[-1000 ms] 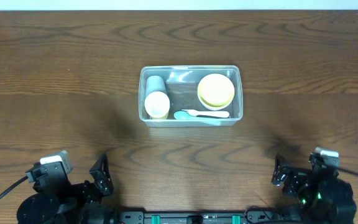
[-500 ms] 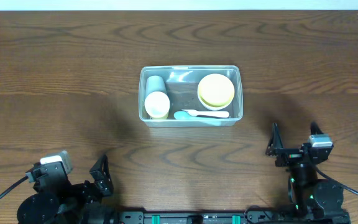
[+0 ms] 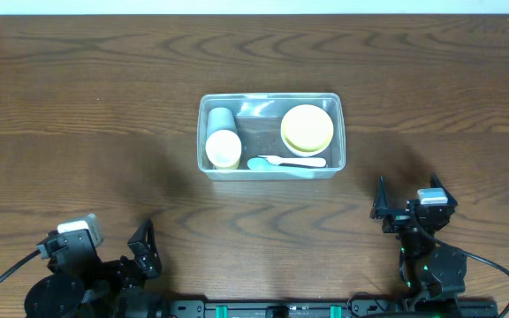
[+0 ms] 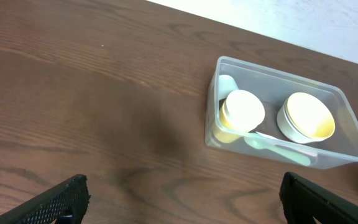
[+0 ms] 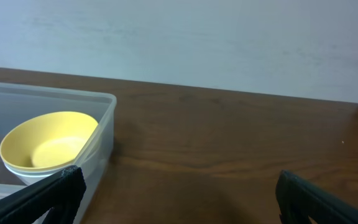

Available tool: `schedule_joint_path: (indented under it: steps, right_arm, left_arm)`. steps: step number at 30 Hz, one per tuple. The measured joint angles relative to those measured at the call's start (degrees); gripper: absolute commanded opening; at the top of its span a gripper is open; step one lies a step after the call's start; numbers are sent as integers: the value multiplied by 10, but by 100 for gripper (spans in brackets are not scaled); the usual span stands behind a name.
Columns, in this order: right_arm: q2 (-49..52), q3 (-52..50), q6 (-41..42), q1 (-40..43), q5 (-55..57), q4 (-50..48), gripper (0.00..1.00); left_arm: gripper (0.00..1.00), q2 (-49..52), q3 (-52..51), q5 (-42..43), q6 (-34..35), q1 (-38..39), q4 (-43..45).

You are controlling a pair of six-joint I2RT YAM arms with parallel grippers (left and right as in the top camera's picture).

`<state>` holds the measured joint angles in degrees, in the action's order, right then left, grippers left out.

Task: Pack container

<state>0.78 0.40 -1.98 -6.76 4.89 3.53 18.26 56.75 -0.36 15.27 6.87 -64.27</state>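
The clear container (image 3: 270, 95) stands mid-table. It holds a yellow bowl (image 3: 307, 128) nested in a white one at its right end. At its left end are a grey cup (image 3: 221, 118) and a white cup (image 3: 223, 147), and a pale spoon (image 3: 285, 162) lies along the near wall. My left gripper (image 3: 142, 250) is open and empty at the near left edge, far from the container (image 4: 278, 70). My right gripper (image 3: 406, 207) is open and empty, near and to the right of the container (image 5: 55, 94). The yellow bowl (image 5: 45, 140) shows in the right wrist view.
Dark wooden table top (image 3: 78, 106) all round the container. A pale wall (image 5: 179, 37) rises behind the table's far edge.
My right arm has swung out from the near right corner toward the container, its gripper now further forward and a little left. The left arm and the container's contents have not moved.
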Motion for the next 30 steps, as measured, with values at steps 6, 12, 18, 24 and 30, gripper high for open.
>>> schedule_joint_path:
  steps: [6, 12, 18, 24, 30]
  right_arm:
    - [0, 0, -2, 0, 0, 0, 99]
    - [0, 0, -2, 0, 0, 0, 99]
    - [0, 0, -2, 0, 0, 0, 99]
    - [0, 0, -2, 0, 0, 0, 99]
    - [0, 0, -2, 0, 0, 0, 99]
  left_arm:
    - [98, 0, 0, 0, 0, 0, 0]
    - [98, 0, 0, 0, 0, 0, 0]
    - [98, 0, 0, 0, 0, 0, 0]
    - [98, 0, 0, -2, -3, 0, -5]
    - [98, -2, -34, -16, -21, -27, 0]
